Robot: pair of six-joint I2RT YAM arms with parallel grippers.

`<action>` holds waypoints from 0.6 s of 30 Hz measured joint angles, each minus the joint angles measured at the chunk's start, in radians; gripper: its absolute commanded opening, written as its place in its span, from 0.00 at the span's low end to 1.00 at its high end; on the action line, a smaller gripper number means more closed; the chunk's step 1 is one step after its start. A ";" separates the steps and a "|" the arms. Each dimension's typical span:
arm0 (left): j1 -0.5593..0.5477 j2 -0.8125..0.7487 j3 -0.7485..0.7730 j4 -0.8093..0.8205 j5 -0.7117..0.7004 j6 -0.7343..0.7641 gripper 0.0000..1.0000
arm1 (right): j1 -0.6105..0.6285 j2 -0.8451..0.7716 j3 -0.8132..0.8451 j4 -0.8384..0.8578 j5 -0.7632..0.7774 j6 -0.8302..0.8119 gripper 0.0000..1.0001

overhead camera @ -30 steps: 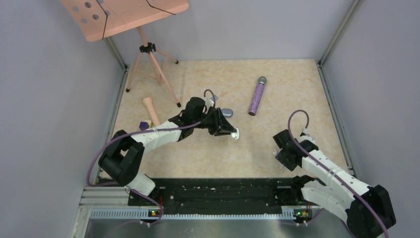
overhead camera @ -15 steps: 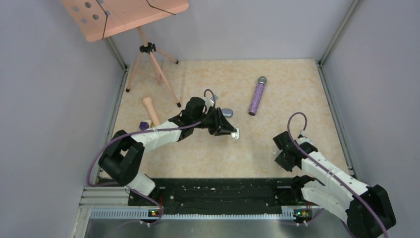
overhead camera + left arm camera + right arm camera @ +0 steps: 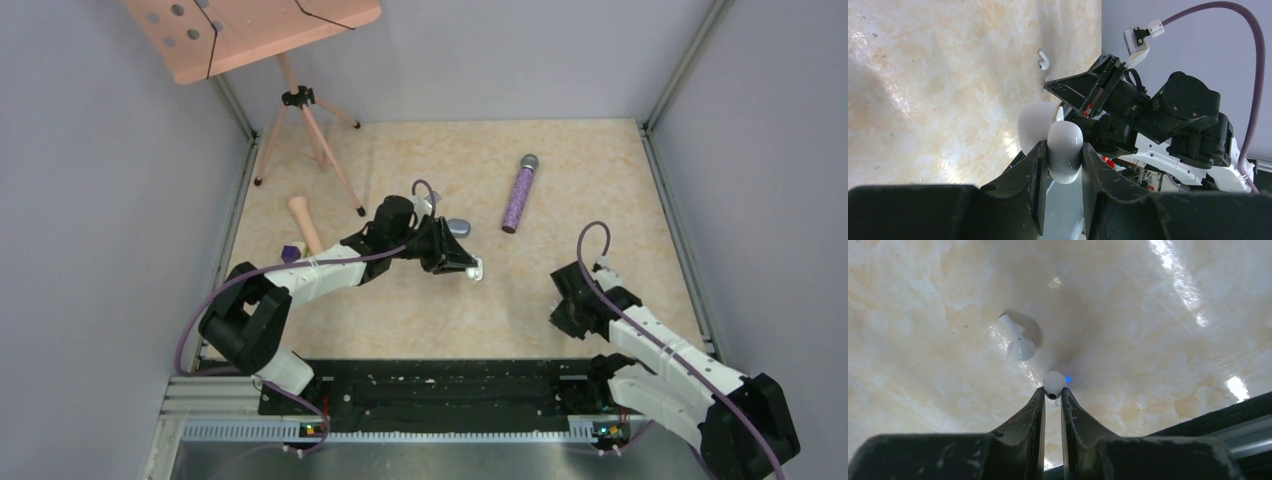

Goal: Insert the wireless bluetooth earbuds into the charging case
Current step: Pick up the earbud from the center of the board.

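My left gripper [image 3: 1064,156] is shut on the open white charging case [image 3: 1064,150], held mid-table; it also shows in the top view [image 3: 476,268]. My right gripper [image 3: 1053,396] is shut on a white earbud [image 3: 1054,384], pinched at the fingertips just above the tabletop; in the top view the gripper [image 3: 563,322] is at the front right. A second white earbud [image 3: 1018,344] lies on the table just ahead and left of it. It also shows in the left wrist view [image 3: 1043,61]. A small purple piece [image 3: 291,252] lies at the left.
A purple glitter microphone [image 3: 520,192] lies at the back right. A pink tripod stand [image 3: 300,110] stands at the back left, with a pale wooden handle [image 3: 304,224] near it. A grey case [image 3: 459,227] sits behind the left gripper. The black front rail [image 3: 440,385] runs along the near edge.
My right arm has moved slightly left. The left arm with the case has not moved.
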 measured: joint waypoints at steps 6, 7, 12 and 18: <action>0.013 -0.006 0.000 -0.022 0.000 0.031 0.00 | 0.000 0.096 0.027 0.112 -0.080 -0.078 0.08; 0.016 -0.008 0.000 -0.027 -0.001 0.035 0.00 | 0.000 0.122 0.037 0.131 -0.090 -0.090 0.10; 0.028 -0.022 0.000 -0.051 -0.001 0.056 0.00 | 0.001 0.252 0.093 0.240 -0.151 -0.147 0.28; 0.031 -0.026 0.001 -0.071 -0.001 0.068 0.00 | 0.008 0.348 0.158 0.296 -0.200 -0.221 0.32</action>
